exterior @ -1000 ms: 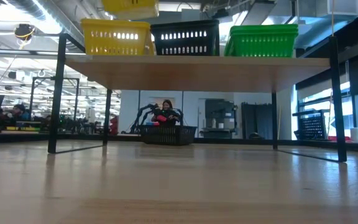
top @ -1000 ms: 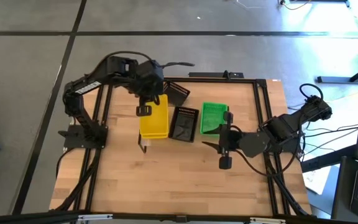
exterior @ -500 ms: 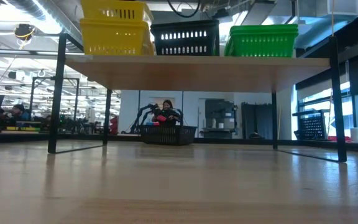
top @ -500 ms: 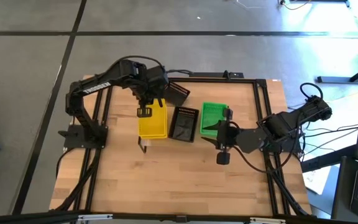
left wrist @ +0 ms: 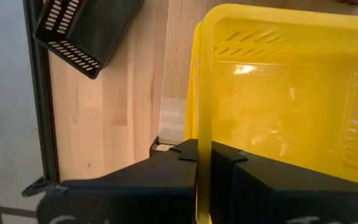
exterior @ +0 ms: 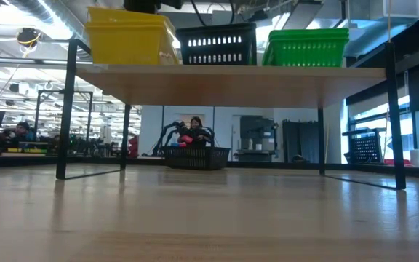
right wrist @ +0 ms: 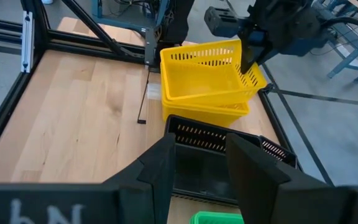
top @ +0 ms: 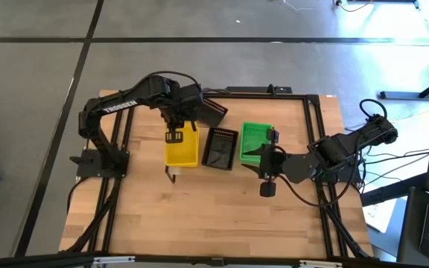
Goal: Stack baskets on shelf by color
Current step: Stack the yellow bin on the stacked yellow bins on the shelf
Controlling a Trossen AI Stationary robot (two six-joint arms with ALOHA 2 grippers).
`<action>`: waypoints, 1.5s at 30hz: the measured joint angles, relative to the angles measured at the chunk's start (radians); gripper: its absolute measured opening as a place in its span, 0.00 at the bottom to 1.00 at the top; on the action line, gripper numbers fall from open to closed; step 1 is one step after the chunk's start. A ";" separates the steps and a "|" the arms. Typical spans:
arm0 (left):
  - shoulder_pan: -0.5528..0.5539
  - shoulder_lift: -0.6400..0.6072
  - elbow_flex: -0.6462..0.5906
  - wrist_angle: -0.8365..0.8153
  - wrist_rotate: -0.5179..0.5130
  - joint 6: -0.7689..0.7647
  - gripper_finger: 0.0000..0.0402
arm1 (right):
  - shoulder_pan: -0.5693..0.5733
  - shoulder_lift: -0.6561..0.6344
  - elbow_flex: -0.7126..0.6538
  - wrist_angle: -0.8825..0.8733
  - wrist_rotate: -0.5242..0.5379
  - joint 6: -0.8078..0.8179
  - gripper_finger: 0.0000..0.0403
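Left arm: reaching across the table's far side | left gripper (top: 174,136): fingers clamped together, pointing down | right arm: raised, extended inward | right gripper (top: 265,173): fingers spread apart

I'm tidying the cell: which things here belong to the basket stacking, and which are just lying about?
Job:
- yellow baskets, top one pinched by left gripper
- black basket
- green basket
- shelf
- spare black basket

Lying about:
- basket across the room

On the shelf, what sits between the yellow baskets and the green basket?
A black basket sits between the yellow baskets and the green basket on the shelf. The high and low views both show it.
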 joint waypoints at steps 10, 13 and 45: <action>0.000 0.000 0.000 -0.008 -0.011 -0.055 0.00 | 0.000 0.000 0.000 0.000 0.001 -0.023 0.34; -0.001 0.000 0.000 -0.010 -0.011 -0.054 0.00 | 0.000 0.000 0.000 0.000 0.001 -0.026 0.34; -0.001 -0.001 0.079 -0.019 -0.045 -0.131 0.13 | 0.000 0.000 0.000 0.001 0.000 -0.055 0.34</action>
